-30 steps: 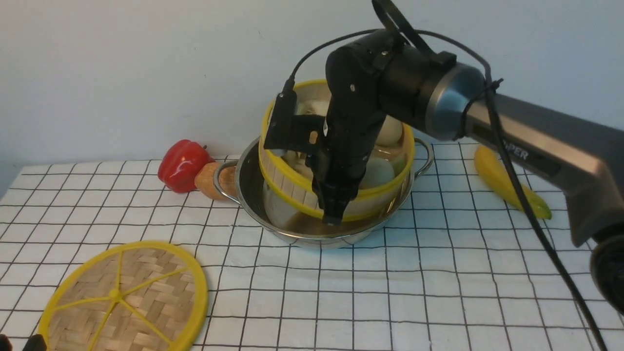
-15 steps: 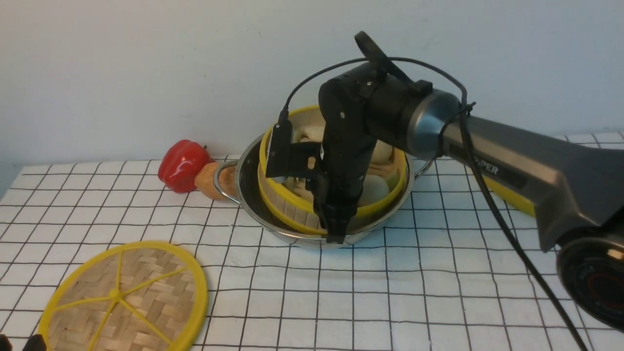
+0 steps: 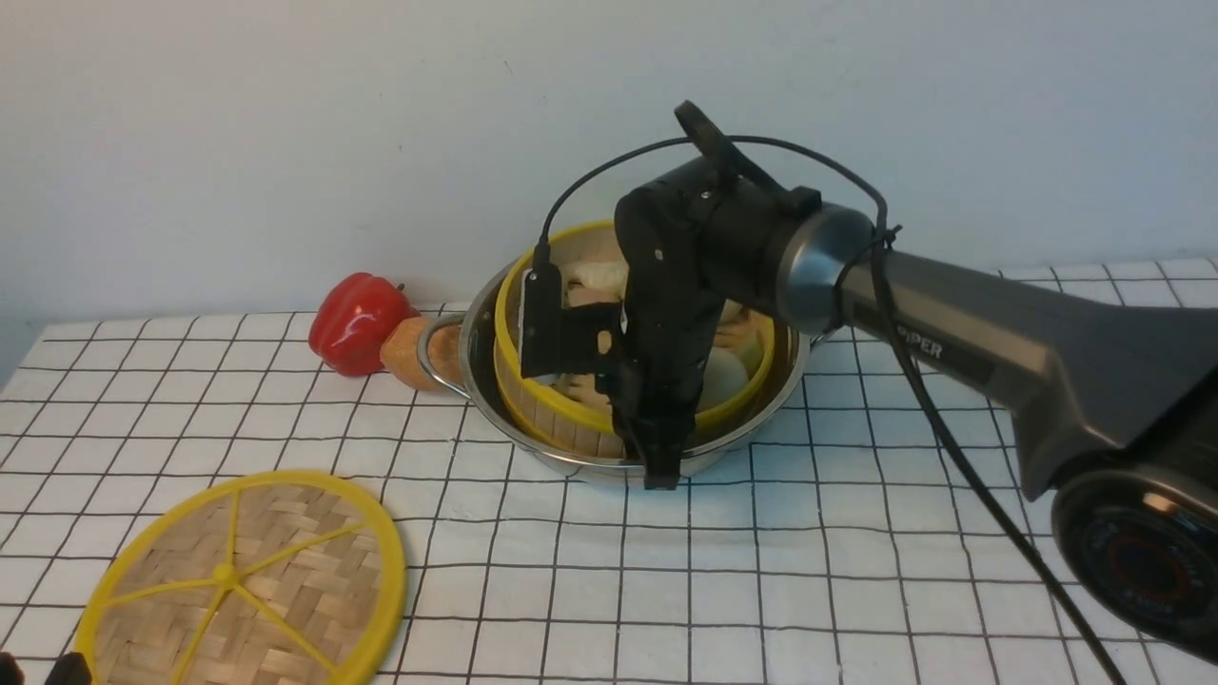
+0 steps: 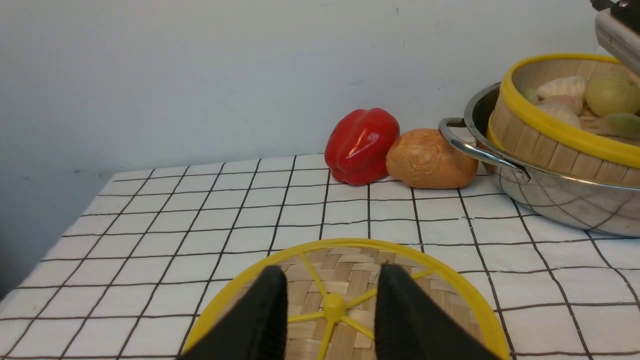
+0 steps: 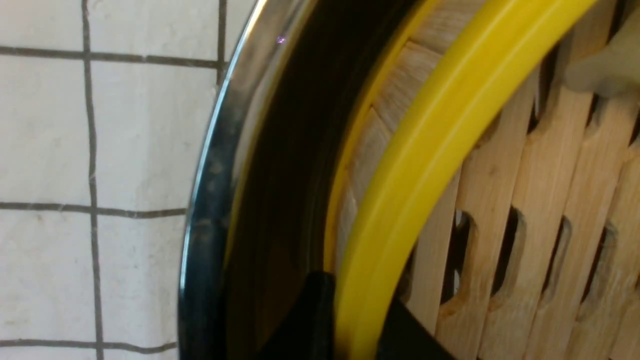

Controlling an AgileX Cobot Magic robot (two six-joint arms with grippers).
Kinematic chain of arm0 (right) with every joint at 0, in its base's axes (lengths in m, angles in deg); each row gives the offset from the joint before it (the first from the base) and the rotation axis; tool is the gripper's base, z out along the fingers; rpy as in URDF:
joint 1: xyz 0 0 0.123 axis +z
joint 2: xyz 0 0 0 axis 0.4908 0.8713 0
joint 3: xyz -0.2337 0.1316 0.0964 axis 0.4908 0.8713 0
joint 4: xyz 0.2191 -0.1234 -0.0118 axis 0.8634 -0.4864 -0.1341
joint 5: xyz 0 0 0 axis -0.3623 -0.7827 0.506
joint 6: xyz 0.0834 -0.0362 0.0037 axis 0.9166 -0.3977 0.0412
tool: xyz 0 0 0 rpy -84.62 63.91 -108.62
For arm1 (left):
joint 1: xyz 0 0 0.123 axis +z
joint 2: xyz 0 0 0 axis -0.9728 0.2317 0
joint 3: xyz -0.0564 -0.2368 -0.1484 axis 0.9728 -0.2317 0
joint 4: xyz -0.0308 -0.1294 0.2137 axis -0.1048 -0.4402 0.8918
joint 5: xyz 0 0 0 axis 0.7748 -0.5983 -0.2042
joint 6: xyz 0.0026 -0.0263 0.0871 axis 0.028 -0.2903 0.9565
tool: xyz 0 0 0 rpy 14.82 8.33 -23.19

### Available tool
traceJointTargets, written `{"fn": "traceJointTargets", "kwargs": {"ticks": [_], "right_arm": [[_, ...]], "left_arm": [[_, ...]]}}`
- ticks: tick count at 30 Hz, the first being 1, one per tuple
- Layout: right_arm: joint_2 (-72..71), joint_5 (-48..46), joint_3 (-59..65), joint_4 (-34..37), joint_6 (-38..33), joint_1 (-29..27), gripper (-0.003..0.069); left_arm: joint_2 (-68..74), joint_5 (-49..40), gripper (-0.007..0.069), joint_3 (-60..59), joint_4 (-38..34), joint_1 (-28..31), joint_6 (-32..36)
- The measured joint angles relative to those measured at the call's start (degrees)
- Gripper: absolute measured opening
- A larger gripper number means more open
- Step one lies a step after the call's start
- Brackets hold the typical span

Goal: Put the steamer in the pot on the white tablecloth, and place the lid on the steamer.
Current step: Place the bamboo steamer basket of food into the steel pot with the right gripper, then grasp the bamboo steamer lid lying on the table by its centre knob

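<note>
Right gripper (image 5: 350, 325) pinches steamer (image 5: 430, 145) rim inside pot (image 5: 205, 190).

My right arm (image 3: 961, 319) reaches in from the right. Its dark-grey link slopes up to a black wrist (image 3: 723, 238), which bends sharply downward. The right gripper (image 3: 662, 473) points straight down, its 2 black fingers (image 5: 312, 320) pinched on the wall of the yellow-rimmed round bamboo steamer (image 5: 425, 150), 1 inside and 1 outside. My left gripper (image 4: 332, 274) hovers above the table, aimed forward, its 2 black fingers (image 4: 265, 310) spread apart.
</note>
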Motion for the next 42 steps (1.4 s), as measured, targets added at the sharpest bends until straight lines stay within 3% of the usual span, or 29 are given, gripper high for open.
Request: {"fn": "traceJointTargets", "kwargs": {"ticks": [4,9,13,19,25,28,31,34,37,42], "right_arm": [[0.0,0.0,-0.1,-0.8,-1.1,0.0,0.0117],[-0.1,-0.5,-0.2,-1.6,-1.3,-0.1,0.0312],[-1.7,-0.4,-0.2,-1.7,-1.3,-0.1,0.0404],[-7.5,-0.4,-0.3,-1.7,-1.3,-0.1,0.0444],[-12.7,-0.5,-0.4,-3.5,1.8,-0.1,0.0439],[-16.9,-0.3,-0.4,-8.9,11.4,-0.1,0.0351],[-21.3,1.3,-0.4,-16.6,26.1,-0.1,0.0144],[-25.2,1.3,-0.4,-23.7,40.7,-0.1,0.0008],[-29.3,1.3,-0.4,-30.5,58.1,-0.1,-0.0015],[-35.9,1.3,-0.4,-33.2,79.3,-0.1,-0.0013]], "left_arm": [[0.0,0.0,0.0243,0.0,0.0,0.0,0.0],[0.0,0.0,0.0243,0.0,0.0,0.0,0.0],[0.0,0.0,0.0243,0.0,0.0,0.0,0.0],[0.0,0.0,0.0243,0.0,0.0,0.0,0.0],[0.0,0.0,0.0243,0.0,0.0,0.0,0.0],[0.0,0.0,0.0243,0.0,0.0,0.0,0.0],[0.0,0.0,0.0243,0.0,0.0,0.0,0.0],[0.0,0.0,0.0243,0.0,0.0,0.0,0.0],[0.0,0.0,0.0243,0.0,0.0,0.0,0.0],[0.0,0.0,0.0243,0.0,0.0,0.0,0.0]]}}
